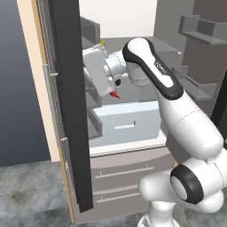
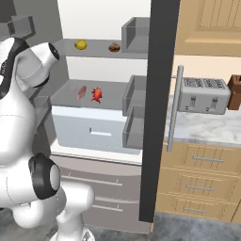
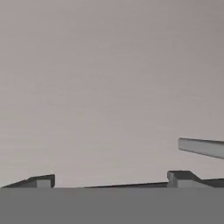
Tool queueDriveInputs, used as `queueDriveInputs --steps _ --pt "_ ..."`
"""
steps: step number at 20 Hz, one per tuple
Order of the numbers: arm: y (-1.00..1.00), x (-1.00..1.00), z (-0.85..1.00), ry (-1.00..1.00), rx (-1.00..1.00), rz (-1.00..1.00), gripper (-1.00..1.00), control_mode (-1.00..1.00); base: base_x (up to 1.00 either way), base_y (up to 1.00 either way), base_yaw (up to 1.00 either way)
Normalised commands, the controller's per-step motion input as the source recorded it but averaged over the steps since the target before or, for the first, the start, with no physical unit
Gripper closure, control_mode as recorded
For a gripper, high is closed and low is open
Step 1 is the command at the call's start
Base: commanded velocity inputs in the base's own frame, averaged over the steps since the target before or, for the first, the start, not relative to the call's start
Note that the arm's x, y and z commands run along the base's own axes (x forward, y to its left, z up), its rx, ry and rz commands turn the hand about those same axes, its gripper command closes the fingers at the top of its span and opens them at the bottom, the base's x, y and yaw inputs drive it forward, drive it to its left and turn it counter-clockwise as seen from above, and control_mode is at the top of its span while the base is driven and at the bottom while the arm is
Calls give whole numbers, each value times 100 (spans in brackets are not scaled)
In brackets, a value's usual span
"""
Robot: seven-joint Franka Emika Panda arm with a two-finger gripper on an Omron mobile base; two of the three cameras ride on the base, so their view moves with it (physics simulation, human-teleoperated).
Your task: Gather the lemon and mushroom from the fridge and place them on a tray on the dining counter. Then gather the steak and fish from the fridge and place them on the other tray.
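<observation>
The fridge (image 2: 157, 108) stands open. On its upper shelf lie the yellow lemon (image 2: 81, 44) and, to its right, the small brown mushroom (image 2: 114, 47). On the shelf below are a pinkish steak (image 2: 81, 92) and a red fish (image 2: 97, 94). My arm is in front of the fridge, and the white hand (image 1: 97, 66) is at the inner side of the left door. A sliver of the lemon (image 1: 103, 42) shows above the hand. In the hand view my gripper (image 3: 113, 180) is open, its fingertips (image 3: 43, 180) wide apart with nothing between them, facing the plain grey inner side of the left door.
The left door (image 1: 66, 111) stands edge-on close beside the hand. Door bins (image 2: 134, 33) hang on the right door. A pale drawer (image 2: 94, 129) sits under the lower shelf. A toaster (image 2: 203, 95) stands on the marble counter (image 2: 207, 129) to the right.
</observation>
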Motion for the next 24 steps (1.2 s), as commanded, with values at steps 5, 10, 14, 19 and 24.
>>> queueDriveInputs --steps 5,10,14,19,24 --pt "80 -2 0 0 0 8 -100 -100 0 0 0" --pt "71 -3 0 0 0 3 -100 -100 0 0 0" --pt "47 0 0 0 0 0 -100 -100 0 0 0" --pt "3 -39 0 -14 -3 -2 -100 -100 0 0 0" --pt "-42 -79 0 -30 -7 -11 -100 -100 0 0 0"
